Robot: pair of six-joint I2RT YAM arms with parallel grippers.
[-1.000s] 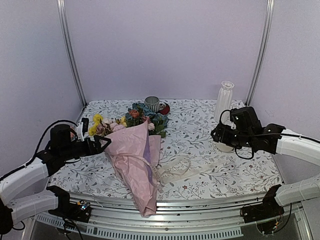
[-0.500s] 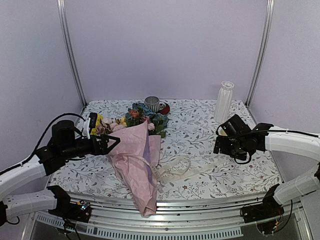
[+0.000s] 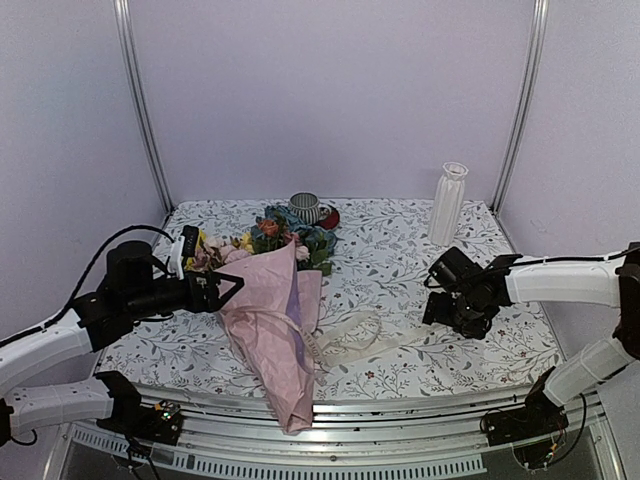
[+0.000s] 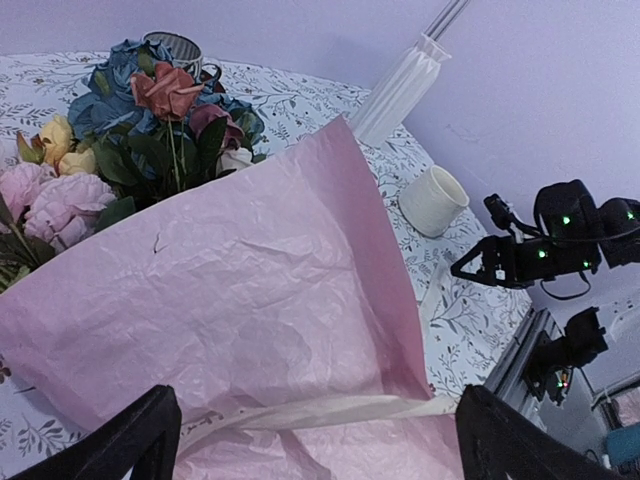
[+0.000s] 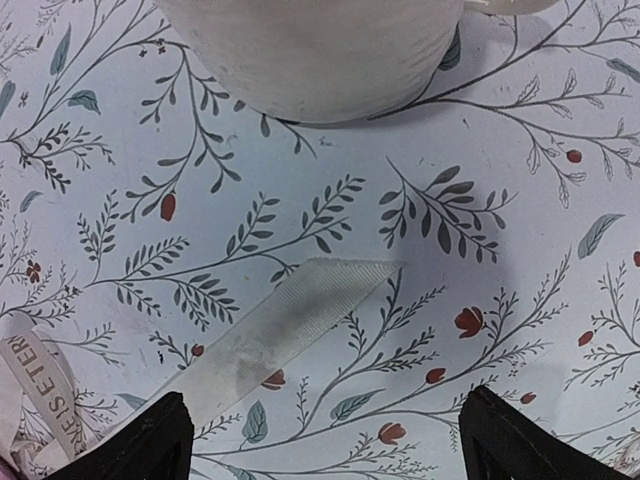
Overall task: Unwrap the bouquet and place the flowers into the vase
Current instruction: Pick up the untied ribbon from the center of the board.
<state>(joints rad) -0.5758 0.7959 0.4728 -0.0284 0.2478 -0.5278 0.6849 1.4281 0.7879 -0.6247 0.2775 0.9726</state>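
Your left tool [image 4: 318, 445] hangs with its jaws spread wide over the bouquet [image 3: 268, 320] and grips nothing. Crinkled pink paper fills the view beneath it, and a strip of the pale ribbon [image 4: 330, 408] runs across just ahead of the fingertips. The bouquet lies on the worktop [image 3: 390, 250] left of centre. Its flowers [image 3: 262, 238] point toward the far edge beside the striped cup [image 3: 304, 207], and the paper's tail hangs over the near edge. Your right tool [image 5: 328, 445] is released too, jaws wide over bare worktop — the ribbon's free end lies just ahead of it, the cream mug [image 5: 310, 50] beyond. The vase [image 3: 447, 204] stands upright at the far right, well apart from the bouquet.
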